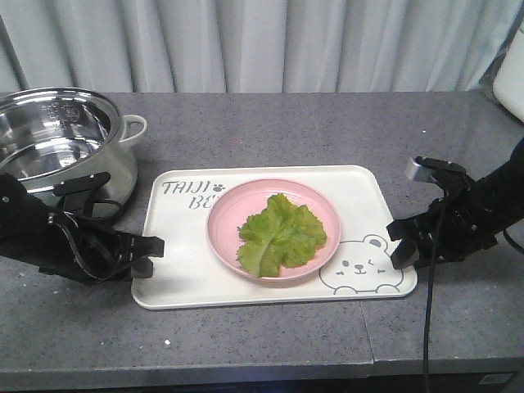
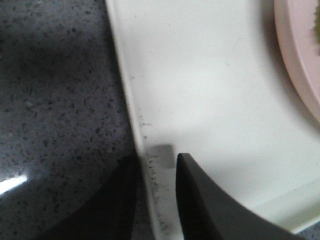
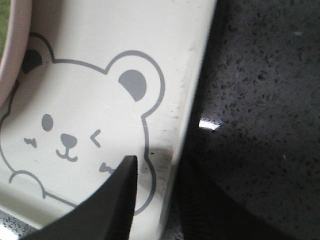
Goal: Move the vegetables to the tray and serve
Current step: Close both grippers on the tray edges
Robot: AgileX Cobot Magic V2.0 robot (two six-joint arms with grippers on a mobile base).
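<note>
- Tray (image 1: 176, 274): cream-white and rectangular, lying flat on the table (image 1: 327, 123). Grey lettering reads "TAIJI" with a paw mark. Below it is "BE", the rest hidden by the pink plate (image 1: 223, 214). A winking bear drawing (image 1: 364, 266) fills the near right corner.
- Lettuce leaf (image 1: 280, 233): lies on the pink plate, which stands mid-tray.
- Left hand (image 2: 155, 200): its fingers straddle the tray's left rim, one over the table and one inside. I cannot tell whether they pinch it.
- Right hand (image 3: 157, 200): its fingers straddle the right rim beside the bear. Here too I cannot tell whether they grip.
- Steel pot (image 1: 61, 139): stands left of the tray and has a white side handle.
- Surface and room: the table is dark grey and speckled, and a pale pleated curtain (image 1: 286, 41) hangs behind it.
</note>
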